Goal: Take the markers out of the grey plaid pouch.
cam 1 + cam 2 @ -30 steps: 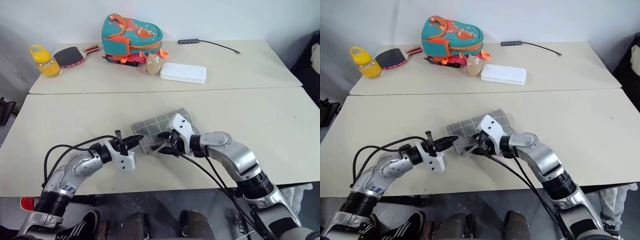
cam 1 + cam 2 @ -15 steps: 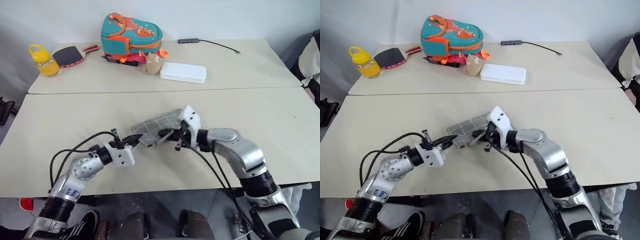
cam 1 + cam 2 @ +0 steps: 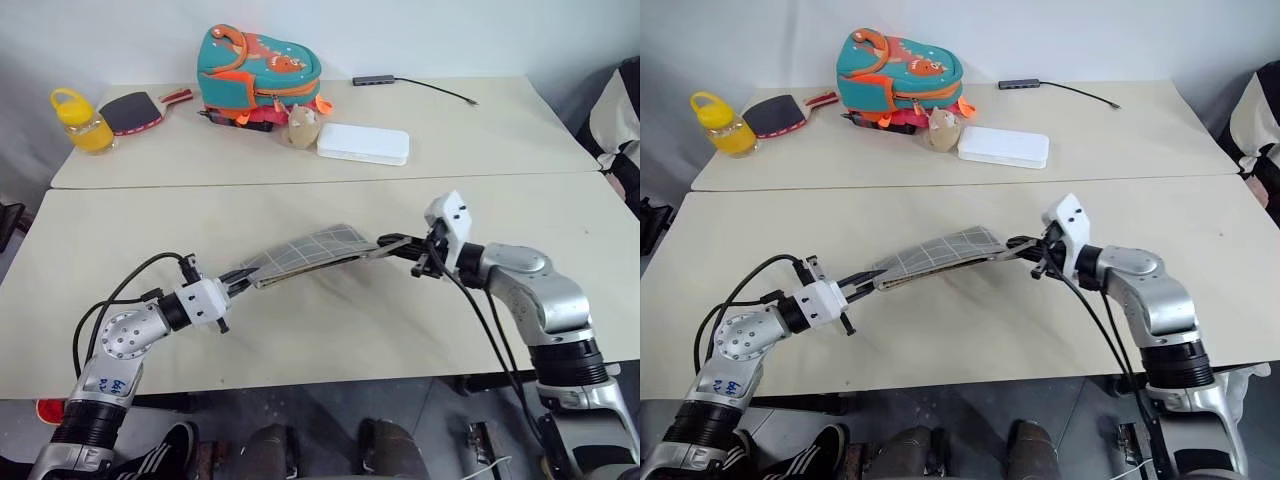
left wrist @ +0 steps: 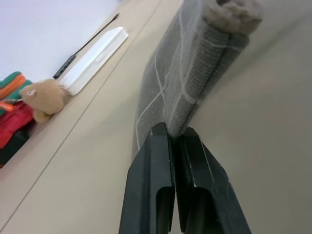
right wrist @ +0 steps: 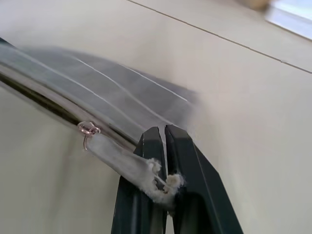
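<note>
The grey plaid pouch [image 3: 305, 252] hangs stretched between my two grippers, lifted off the table and nearly level. My left gripper [image 3: 238, 282] is shut on its left end; in the left wrist view the fingertips [image 4: 161, 134] pinch the fabric edge of the pouch [image 4: 195, 73]. Over at the pouch's right end my right gripper [image 3: 400, 245] is shut on a pale fabric tab [image 5: 122, 161] that joins the zipper by a small ring [image 5: 87, 129]. The markers are hidden.
On the far table stand a teal-and-orange backpack [image 3: 258, 65], a white flat box [image 3: 363, 144], a small plush toy [image 3: 300, 125], a yellow bottle [image 3: 78, 120], a paddle [image 3: 130, 110] and a cabled hub [image 3: 378, 80]. A person [image 3: 620, 120] stands at the right edge.
My right gripper shut on the pouch's tab and pulled away to the right. The left gripper rolled and drew left. The pouch went from lying crumpled on the table to stretched in the air.
</note>
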Tool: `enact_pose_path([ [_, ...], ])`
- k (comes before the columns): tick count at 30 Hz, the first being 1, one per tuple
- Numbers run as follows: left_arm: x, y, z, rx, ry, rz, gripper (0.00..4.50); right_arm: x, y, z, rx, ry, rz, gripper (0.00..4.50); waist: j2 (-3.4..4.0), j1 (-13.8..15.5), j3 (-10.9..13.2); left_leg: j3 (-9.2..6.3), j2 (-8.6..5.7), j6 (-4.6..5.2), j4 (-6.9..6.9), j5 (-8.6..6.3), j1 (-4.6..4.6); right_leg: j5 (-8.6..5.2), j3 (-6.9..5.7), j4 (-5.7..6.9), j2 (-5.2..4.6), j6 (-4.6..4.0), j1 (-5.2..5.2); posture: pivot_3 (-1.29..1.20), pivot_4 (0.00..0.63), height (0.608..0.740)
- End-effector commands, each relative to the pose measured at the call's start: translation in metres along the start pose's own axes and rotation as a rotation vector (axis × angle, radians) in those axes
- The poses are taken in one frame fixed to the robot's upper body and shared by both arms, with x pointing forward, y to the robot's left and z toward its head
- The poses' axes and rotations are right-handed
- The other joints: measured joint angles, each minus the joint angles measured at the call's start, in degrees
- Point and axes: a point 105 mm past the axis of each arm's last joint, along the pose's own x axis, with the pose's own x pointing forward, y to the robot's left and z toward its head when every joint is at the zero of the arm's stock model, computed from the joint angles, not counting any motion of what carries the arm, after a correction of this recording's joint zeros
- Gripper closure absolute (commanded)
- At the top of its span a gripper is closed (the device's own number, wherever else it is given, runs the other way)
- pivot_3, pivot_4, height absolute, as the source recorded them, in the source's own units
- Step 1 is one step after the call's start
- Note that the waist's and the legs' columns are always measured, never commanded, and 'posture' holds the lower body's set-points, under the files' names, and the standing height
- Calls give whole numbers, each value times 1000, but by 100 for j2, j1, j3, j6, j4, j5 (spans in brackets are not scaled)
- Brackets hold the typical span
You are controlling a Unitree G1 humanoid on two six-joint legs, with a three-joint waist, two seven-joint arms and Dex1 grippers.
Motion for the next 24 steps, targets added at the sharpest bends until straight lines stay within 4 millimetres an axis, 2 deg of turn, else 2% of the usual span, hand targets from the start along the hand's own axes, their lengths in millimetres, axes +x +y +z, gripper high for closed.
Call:
enact_pose_path([
  [1,-6,11,4,23,-17,35,4500,-14,-15,3,-48,-19,-59,4477,0,-18,0,0,1,0,0,0,0,0,0,0,1,0,0,0,150,740],
  [6,-3,8,4,20,-23,30,4500,-14,-15,-6,-61,-9,-66,4477,0,-66,0,0,1,-1,-1,0,0,0,1,0,2,0,0,0,150,740],
  [8,-2,8,5,14,-31,35,4500,-14,-10,-8,-32,-11,-33,4477,0,-72,0,0,1,-1,-1,0,0,0,1,0,2,0,0,0,150,740],
  [12,-1,5,6,8,-38,31,4500,-22,10,-12,-4,16,75,3446,0,-60,0,-2,2,-1,-1,1,0,0,1,0,2,0,1,0,150,740],
  [14,-1,5,5,5,-35,34,4500,-36,18,-25,-14,108,134,2847,0,-45,0,-3,1,-1,0,0,-1,1,1,-2,2,2,1,0,150,740],
  [16,-2,5,4,6,-33,35,4500,-47,23,-35,-26,176,164,2847,-1,-20,1,-4,-2,2,0,-1,-2,4,2,-8,0,7,3,0,150,740],
  [19,-1,6,4,5,-37,37,4500,-59,31,-37,16,194,204,2847,-5,-22,3,-3,-1,4,1,-3,-1,5,3,-18,0,9,9,0,150,740],
  [24,1,5,3,-1,-42,29,4500,-65,36,-25,18,141,225,2847,-5,-64,3,-2,2,3,2,-2,1,5,5,-17,1,9,8,0,150,740],
])
